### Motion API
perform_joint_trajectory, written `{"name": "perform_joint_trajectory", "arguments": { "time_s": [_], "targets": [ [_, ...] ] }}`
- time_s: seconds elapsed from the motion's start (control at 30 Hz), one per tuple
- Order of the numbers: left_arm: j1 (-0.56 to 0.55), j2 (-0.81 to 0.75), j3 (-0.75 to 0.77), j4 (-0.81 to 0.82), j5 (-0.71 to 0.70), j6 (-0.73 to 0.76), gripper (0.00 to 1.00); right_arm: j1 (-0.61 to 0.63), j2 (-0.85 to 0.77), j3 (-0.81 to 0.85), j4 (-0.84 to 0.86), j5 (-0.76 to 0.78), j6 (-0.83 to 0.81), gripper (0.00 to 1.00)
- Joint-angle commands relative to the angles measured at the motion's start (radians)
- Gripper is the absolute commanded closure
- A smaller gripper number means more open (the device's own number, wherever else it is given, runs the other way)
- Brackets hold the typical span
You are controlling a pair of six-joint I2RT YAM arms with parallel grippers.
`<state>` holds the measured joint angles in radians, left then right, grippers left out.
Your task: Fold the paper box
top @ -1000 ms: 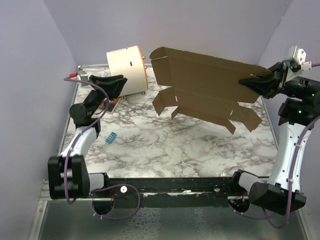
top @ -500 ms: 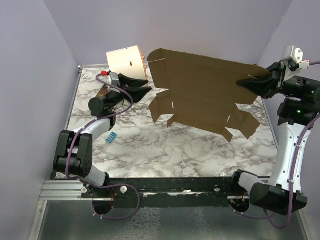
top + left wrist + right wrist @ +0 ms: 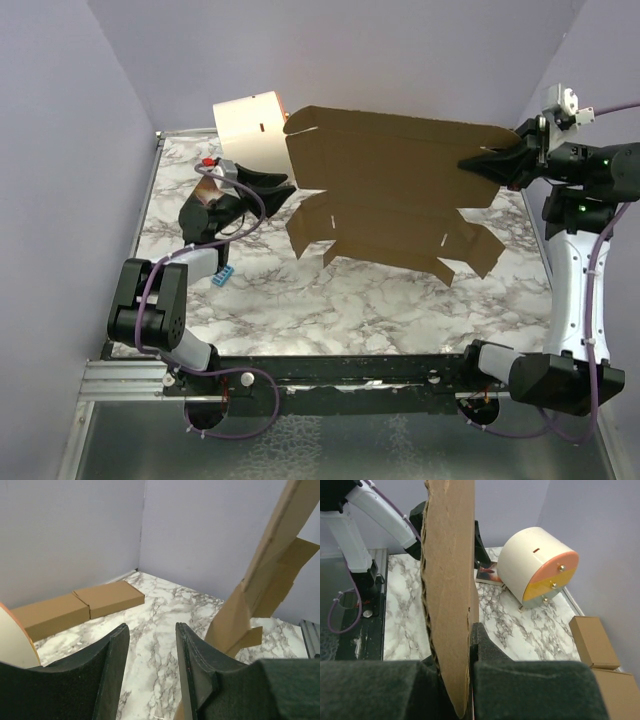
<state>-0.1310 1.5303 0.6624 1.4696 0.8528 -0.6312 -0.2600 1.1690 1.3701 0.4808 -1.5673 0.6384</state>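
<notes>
The paper box (image 3: 400,190) is a large flat brown die-cut sheet with flaps and slots, held up in the air over the far half of the table. My right gripper (image 3: 480,163) is shut on its right edge; in the right wrist view the sheet (image 3: 447,580) stands edge-on between the jaws. My left gripper (image 3: 285,183) is open and empty, right at the sheet's left edge. In the left wrist view the sheet (image 3: 260,585) rises at the right, beside the right finger (image 3: 197,665).
A cream cylindrical drum (image 3: 250,130) with an orange end stands at the far left corner. A small blue block (image 3: 223,273) lies on the marble table (image 3: 330,300) at the left. Two small closed brown boxes (image 3: 75,605) lie side by side against the back wall.
My left arm has swung in from the left edge toward the sheet's left side. My right gripper has carried the sheet leftward.
</notes>
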Motion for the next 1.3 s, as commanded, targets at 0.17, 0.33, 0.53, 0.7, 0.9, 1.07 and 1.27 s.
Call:
{"name": "perform_joint_trajectory", "arguments": {
  "time_s": [0.17, 0.33, 0.53, 0.7, 0.9, 1.07, 1.27],
  "targets": [
    [0.006, -0.067, -0.14, 0.147, -0.09, -0.015, 0.47, 0.072, 0.064, 0.028, -0.071, -0.183, -0.083, 0.99],
    [0.005, -0.072, -0.168, 0.257, -0.035, -0.079, 0.46, 0.11, 0.09, 0.048, -0.164, -0.213, -0.166, 0.99],
    [0.006, -0.052, -0.178, 0.313, 0.005, -0.107, 0.44, 0.151, 0.115, 0.098, -0.278, -0.249, -0.257, 0.99],
    [-0.01, -0.061, -0.166, 0.314, 0.067, -0.108, 0.44, 0.16, 0.132, 0.127, -0.279, -0.249, -0.253, 0.99],
    [-0.03, -0.085, -0.152, 0.313, 0.093, -0.088, 0.4, 0.168, 0.136, 0.139, -0.273, -0.25, -0.243, 0.99],
    [-0.052, -0.066, -0.113, 0.312, 0.074, -0.086, 0.38, 0.18, 0.13, 0.143, -0.28, -0.249, -0.244, 0.99],
    [-0.073, -0.04, -0.069, 0.31, 0.056, -0.076, 0.37, 0.187, 0.109, 0.15, -0.321, -0.249, -0.264, 0.99]
  ]
}}
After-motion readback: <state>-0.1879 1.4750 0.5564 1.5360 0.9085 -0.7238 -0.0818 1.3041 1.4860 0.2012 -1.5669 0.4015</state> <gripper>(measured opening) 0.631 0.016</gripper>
